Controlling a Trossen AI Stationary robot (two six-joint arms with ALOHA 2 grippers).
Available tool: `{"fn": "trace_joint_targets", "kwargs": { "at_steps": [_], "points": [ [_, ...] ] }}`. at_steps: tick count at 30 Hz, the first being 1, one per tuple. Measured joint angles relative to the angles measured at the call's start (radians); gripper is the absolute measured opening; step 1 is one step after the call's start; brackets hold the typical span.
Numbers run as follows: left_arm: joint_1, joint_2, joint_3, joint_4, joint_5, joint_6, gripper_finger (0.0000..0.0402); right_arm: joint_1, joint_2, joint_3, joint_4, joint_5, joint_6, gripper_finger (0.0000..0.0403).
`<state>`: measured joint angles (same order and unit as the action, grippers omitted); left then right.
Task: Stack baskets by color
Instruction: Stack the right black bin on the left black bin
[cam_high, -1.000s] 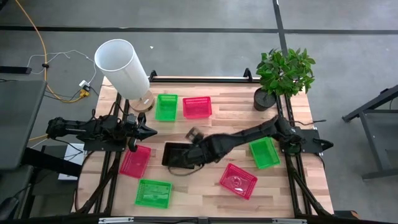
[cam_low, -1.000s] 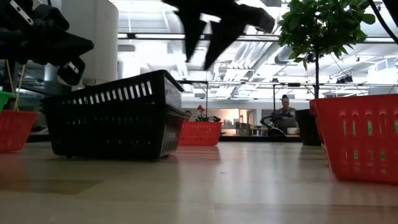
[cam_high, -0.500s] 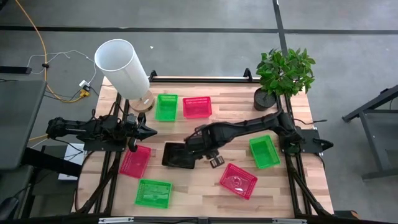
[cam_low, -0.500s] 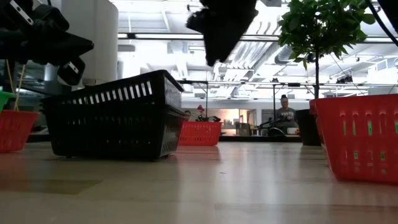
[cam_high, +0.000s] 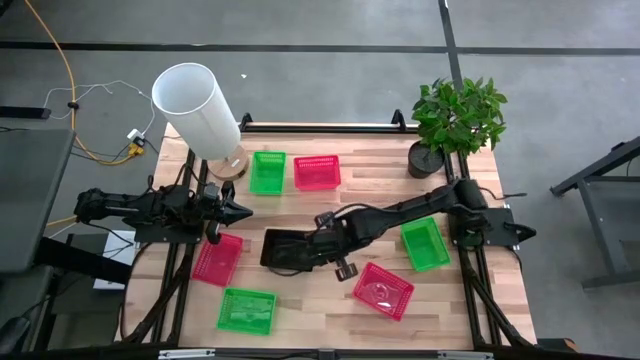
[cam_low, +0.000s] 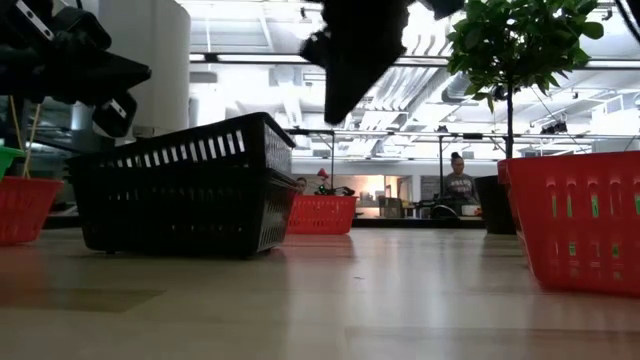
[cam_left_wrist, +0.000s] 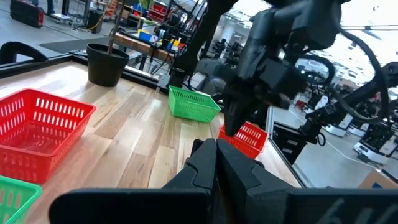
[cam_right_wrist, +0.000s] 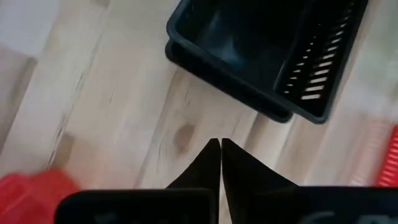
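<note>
- Pale wooden planks make up the table (cam_high: 300, 310), which stands on a grey floor; a tall white cylinder (cam_high: 196, 108) rises at its far left corner and a potted plant (cam_high: 455, 120) at the far right.
- Slotted plastic baskets lie scattered on the planks: the black baskets (cam_high: 285, 250) (nested, two rims showing in the right wrist view) sit mid-table, a green basket (cam_high: 267, 171) and a pink basket (cam_high: 317, 171) side by side at the far edge, another green basket (cam_high: 424, 244) to the right, a pink one (cam_high: 383, 290) near it, a pink one (cam_high: 217, 259) on the left, and a green one (cam_high: 247, 309) at the near edge.
- The right gripper (cam_right_wrist: 220, 144) hangs above bare wood just beside the black stack, its fingers pressed together on nothing.
- The left gripper (cam_left_wrist: 216, 144) waits at the table's left side, fingers together, empty.
- The low view shows the room behind: a bright open workspace with ceiling lights and a seated person (cam_low: 459, 181).
</note>
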<state>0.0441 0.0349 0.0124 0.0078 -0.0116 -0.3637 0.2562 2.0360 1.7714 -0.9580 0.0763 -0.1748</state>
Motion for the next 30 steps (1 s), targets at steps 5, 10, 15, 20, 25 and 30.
{"fn": "trace_joint_targets", "kwargs": {
  "at_steps": [5,10,15,20,25,30],
  "points": [
    [0.000,0.000,0.000,0.000,0.000,0.000,0.0001,0.017,-0.133,-0.307,0.438,0.008,0.092,0.0000],
    [0.000,0.000,0.000,0.000,0.000,0.000,0.0001,0.067,-0.214,-0.592,1.053,0.078,0.150,0.0000],
    [0.000,0.000,0.000,0.000,0.000,0.000,0.0001,0.094,-0.187,-0.762,1.585,0.160,0.151,0.0000],
    [0.000,0.000,0.000,0.000,0.000,0.000,0.0001,0.094,-0.133,-0.805,1.776,0.224,0.149,0.0000],
    [0.000,0.000,0.000,0.000,0.000,0.000,0.0001,0.091,-0.054,-0.780,1.785,0.233,0.149,0.0000],
    [0.000,0.000,0.000,0.000,0.000,0.000,0.0001,0.087,-0.014,-0.771,1.782,0.282,0.149,0.0000]
  ]
}}
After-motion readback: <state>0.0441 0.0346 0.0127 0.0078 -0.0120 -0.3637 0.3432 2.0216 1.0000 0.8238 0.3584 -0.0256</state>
